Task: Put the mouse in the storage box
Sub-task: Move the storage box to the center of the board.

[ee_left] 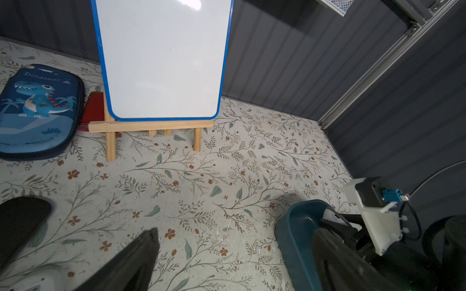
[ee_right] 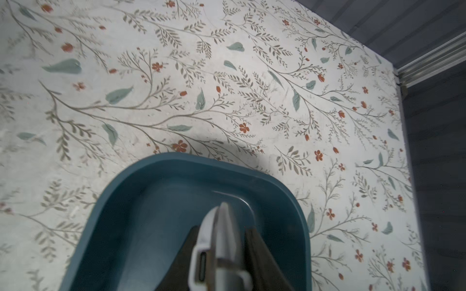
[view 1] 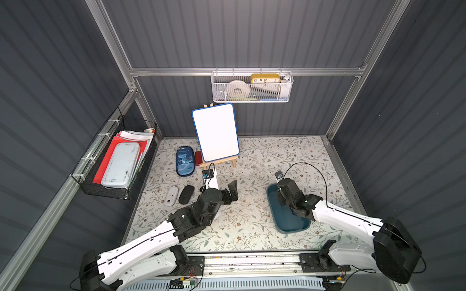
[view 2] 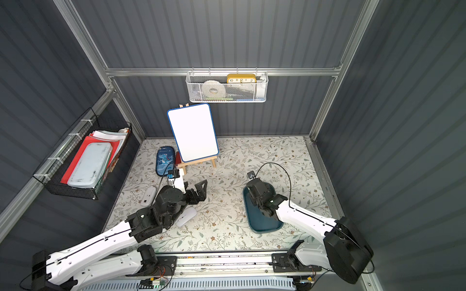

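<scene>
The right gripper [ee_right: 220, 239] has its dark jaws clamped on the mouse [ee_right: 222, 224], a slim, smooth pale-grey shell held on edge, with a slot-shaped port showing in its narrow end. The mouse hangs inside the outline of the storage box [ee_right: 161, 158], a shallow teal plastic tub with rounded corners and sloped, matte walls; whether it touches the tub's floor cannot be told.

The left gripper [ee_left: 100, 218] is spread wide with nothing between its jaws, above the floral-printed table cover [view 1: 252, 163]. A glossy white mouse [view 2: 186, 216] lies on the cover just beside the left arm. A black mouse [view 1: 186, 194] and a pale oval mouse [view 1: 171, 196] lie side by side further left. Behind them stand a blue-rimmed whiteboard [view 1: 215, 132] on a wooden easel [ee_left: 151, 125] and a padded blue dinosaur case [view 1: 184, 161].
</scene>
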{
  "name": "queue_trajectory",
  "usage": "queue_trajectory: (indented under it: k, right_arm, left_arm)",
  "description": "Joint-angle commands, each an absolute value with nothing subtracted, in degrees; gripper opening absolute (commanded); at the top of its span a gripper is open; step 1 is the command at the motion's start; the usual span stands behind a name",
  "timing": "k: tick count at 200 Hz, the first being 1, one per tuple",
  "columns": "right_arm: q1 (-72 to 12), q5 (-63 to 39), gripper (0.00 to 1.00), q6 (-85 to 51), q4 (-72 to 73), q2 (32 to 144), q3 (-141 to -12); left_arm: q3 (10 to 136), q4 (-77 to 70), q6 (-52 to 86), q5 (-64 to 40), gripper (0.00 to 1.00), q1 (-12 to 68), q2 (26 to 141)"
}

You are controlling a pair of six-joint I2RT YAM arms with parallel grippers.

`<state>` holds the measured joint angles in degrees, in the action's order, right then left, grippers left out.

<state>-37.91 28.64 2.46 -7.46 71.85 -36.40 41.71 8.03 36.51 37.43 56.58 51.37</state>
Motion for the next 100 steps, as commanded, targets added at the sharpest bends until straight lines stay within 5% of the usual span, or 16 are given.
queue_trajectory:
  k: [1, 100]
  right_arm:
    - [-37.59, 33.29, 0.03, 9.62, 1.39, 73.30, -36.10]
    - [-34.57, 29.63, 0.02, 18.63, 16.01, 81.73, -32.89]
  left_arm:
    - [41.95, 8.45, 38.33, 38.32, 0.99, 56.25, 51.13]
    - [41.95, 6.60, 35.78, 34.82, 0.99, 56.07, 53.95]
